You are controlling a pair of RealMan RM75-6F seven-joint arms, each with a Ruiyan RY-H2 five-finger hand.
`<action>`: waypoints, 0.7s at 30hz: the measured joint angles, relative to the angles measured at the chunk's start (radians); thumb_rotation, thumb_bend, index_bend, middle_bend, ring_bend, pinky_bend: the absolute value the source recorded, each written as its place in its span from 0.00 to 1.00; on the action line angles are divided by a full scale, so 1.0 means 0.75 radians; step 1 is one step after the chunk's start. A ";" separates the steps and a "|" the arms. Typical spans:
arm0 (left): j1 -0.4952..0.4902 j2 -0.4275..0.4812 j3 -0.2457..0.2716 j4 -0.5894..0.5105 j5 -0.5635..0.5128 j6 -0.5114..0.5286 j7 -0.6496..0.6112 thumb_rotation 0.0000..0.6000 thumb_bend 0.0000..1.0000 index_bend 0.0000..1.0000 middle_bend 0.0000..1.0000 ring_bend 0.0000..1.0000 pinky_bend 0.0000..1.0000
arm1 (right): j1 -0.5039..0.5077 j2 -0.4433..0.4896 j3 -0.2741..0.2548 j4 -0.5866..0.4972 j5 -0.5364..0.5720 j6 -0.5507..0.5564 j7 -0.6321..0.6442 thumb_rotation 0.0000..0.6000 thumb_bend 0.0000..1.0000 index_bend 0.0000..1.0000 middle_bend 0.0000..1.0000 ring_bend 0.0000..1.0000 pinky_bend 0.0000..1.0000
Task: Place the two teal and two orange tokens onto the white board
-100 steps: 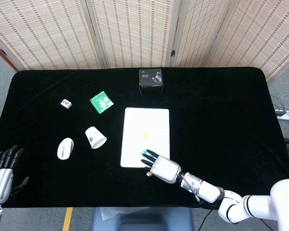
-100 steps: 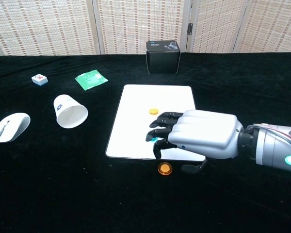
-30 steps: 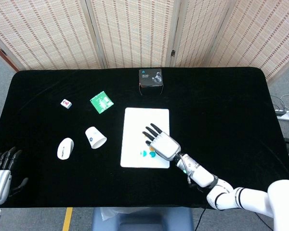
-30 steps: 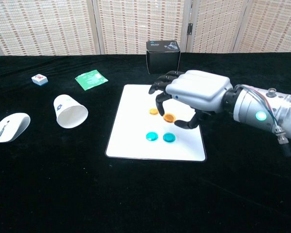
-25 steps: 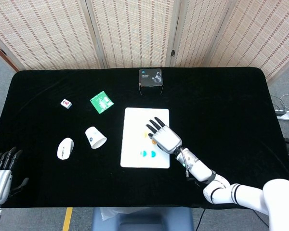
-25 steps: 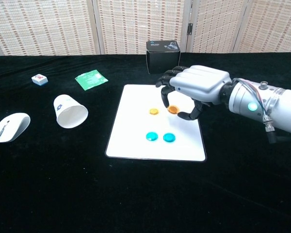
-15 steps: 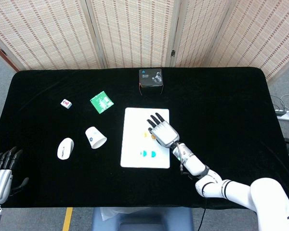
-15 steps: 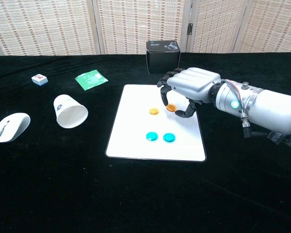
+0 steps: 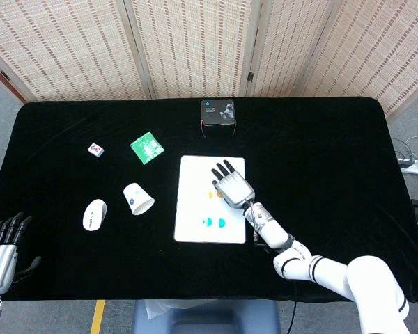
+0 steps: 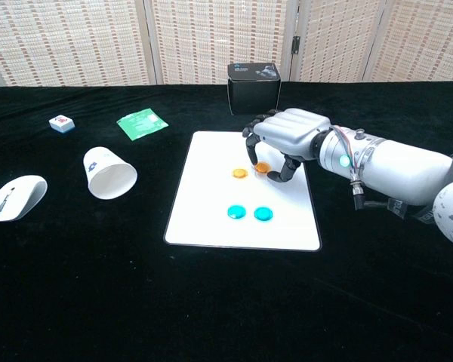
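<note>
Silver right hand (image 10: 288,136), black fingers (image 10: 251,148); white forearm, green indicator light.

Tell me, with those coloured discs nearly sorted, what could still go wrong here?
The right hand has its fingers curled around the second orange token; whether it has let go is unclear. If it lifts carelessly, it might drag that token into the first orange token right beside it. A low sweep back could also scatter the two teal tokens lying nearer the front of the white board, or shift the board on the cloth.
</note>
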 measured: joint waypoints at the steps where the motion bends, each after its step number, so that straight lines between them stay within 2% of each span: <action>1: 0.000 0.000 0.000 0.000 0.000 -0.001 0.000 1.00 0.33 0.06 0.00 0.03 0.00 | 0.002 -0.002 0.000 0.004 0.001 0.000 0.000 1.00 0.44 0.51 0.14 0.00 0.00; 8: -0.003 -0.001 -0.001 0.005 -0.003 -0.006 -0.001 1.00 0.33 0.06 0.00 0.03 0.00 | 0.013 -0.015 -0.007 0.022 0.011 -0.009 -0.001 1.00 0.44 0.47 0.14 0.00 0.00; 21: -0.004 -0.004 -0.002 0.011 0.001 -0.003 -0.010 1.00 0.33 0.06 0.00 0.03 0.00 | 0.012 0.004 -0.020 -0.009 0.002 0.016 -0.004 1.00 0.44 0.31 0.12 0.00 0.00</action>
